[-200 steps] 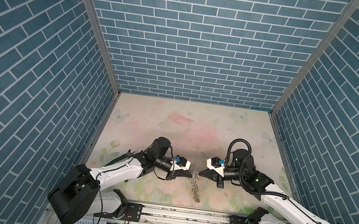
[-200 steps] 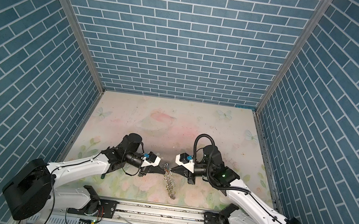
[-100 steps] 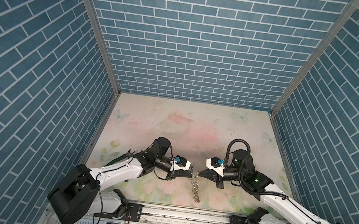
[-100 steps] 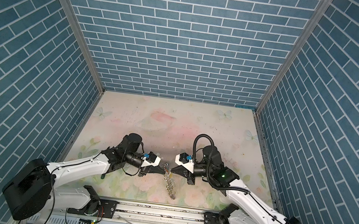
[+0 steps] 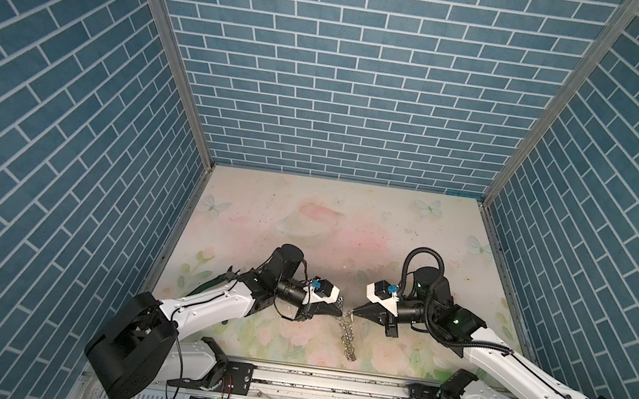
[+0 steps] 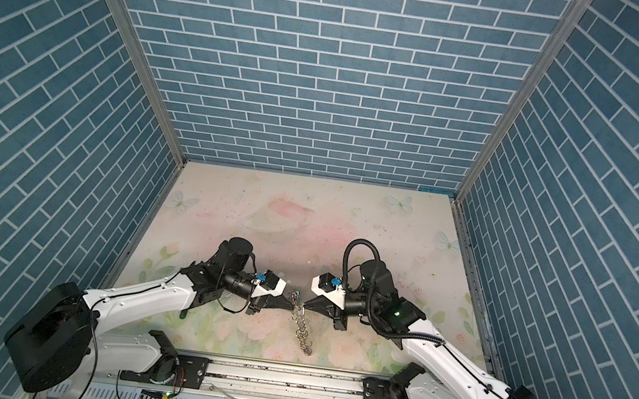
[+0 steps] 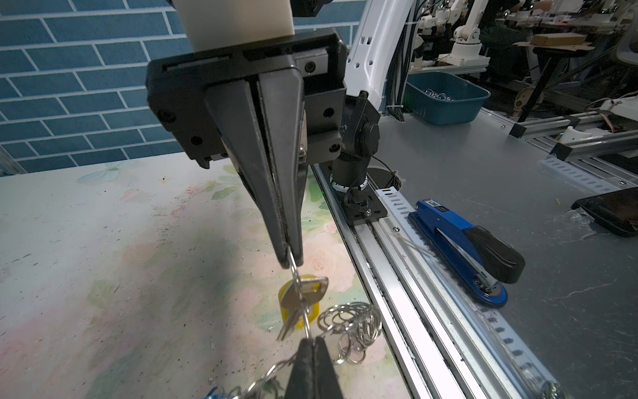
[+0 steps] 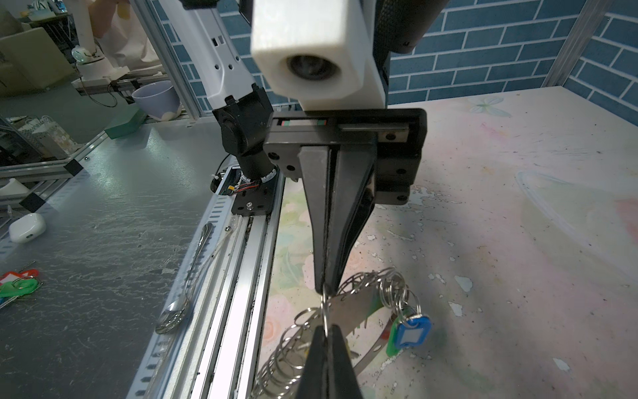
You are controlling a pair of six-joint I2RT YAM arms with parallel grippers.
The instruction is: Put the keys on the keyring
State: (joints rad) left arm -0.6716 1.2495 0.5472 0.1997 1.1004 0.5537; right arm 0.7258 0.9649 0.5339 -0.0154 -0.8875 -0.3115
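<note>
While both claws sit tip-to-tip just table-side of the front rail (image 5: 327,382), left gripper (image 5: 339,313) and right gripper (image 5: 354,312) are each clamped fully closed on opposite sides of one ring (image 8: 325,309) of the keyring (image 5: 347,338). Rest of the chain droops toward the rail. Ring axis runs claw-to-claw, parallel to the rail. Yellow-tag key (image 7: 301,300) hangs on it mid-span, slightly nearer the R tip. Next move prob. turns on that line. Can't tell if the key's fully thru the coil. Blue tag (image 8: 412,331) + green tag (image 8: 392,340) show, their keys hidden.
</note>
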